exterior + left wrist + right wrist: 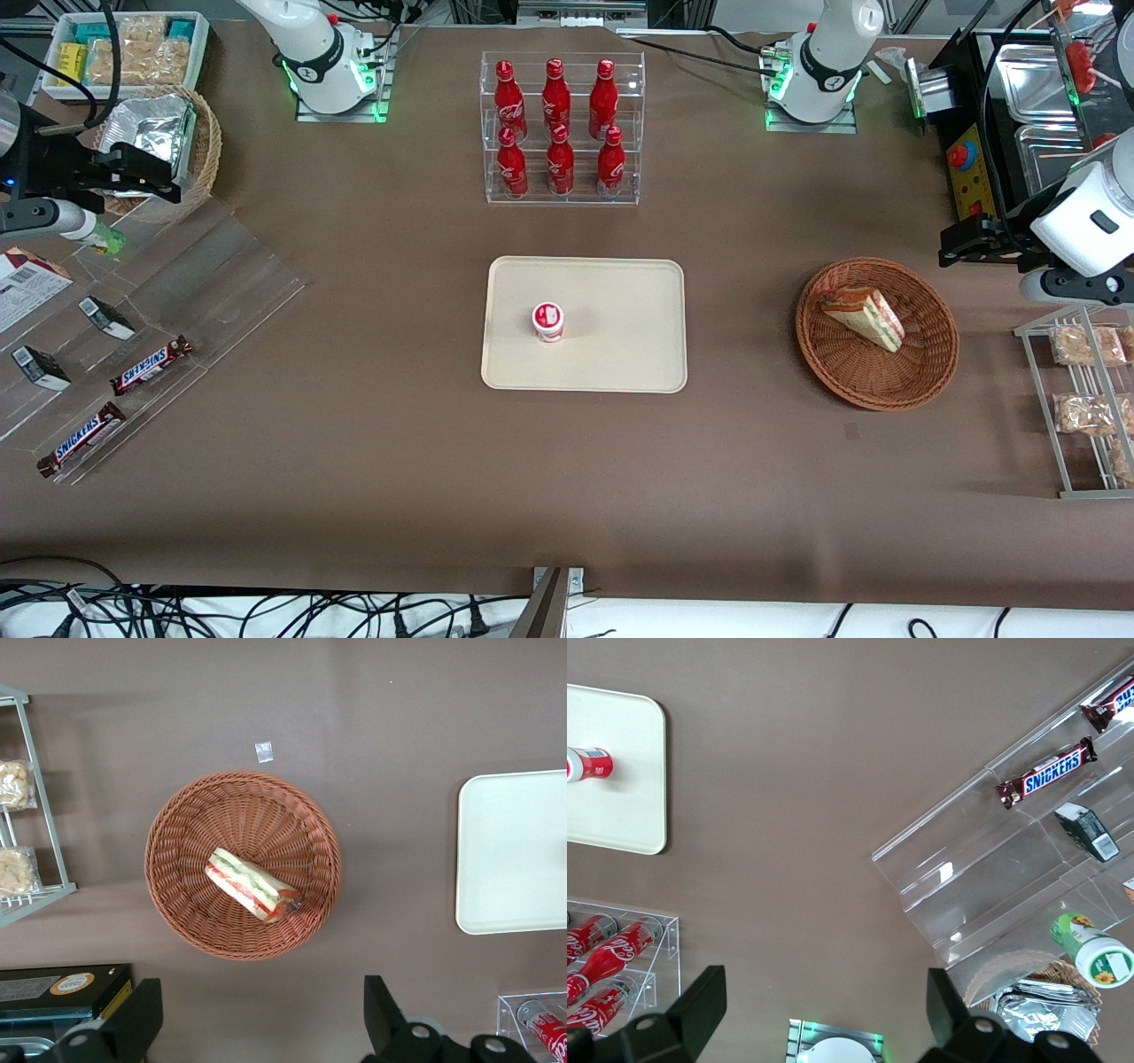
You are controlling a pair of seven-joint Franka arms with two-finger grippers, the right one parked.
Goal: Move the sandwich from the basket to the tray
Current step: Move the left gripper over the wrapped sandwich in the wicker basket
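Observation:
The sandwich [864,319] [252,886], a clear-wrapped white-bread wedge with red and green filling, lies on its side in the round reddish-brown wicker basket [939,354] [177,833]. The cream tray [620,292] [514,850] lies mid-table, toward the parked arm's end from the basket. My gripper [961,241] [261,1019] hangs high above the table, a little farther from the front camera than the basket. It is open, its black fingers [133,1014] spread wide with nothing between them, only bare table below.
A small red-and-white cup [548,321] stands on the tray. A clear rack of red bottles [561,128] sits farther back. A wire rack with bagged snacks [1085,399] [27,815] flanks the basket at the working arm's end. Metal trays [1036,97] stand nearby.

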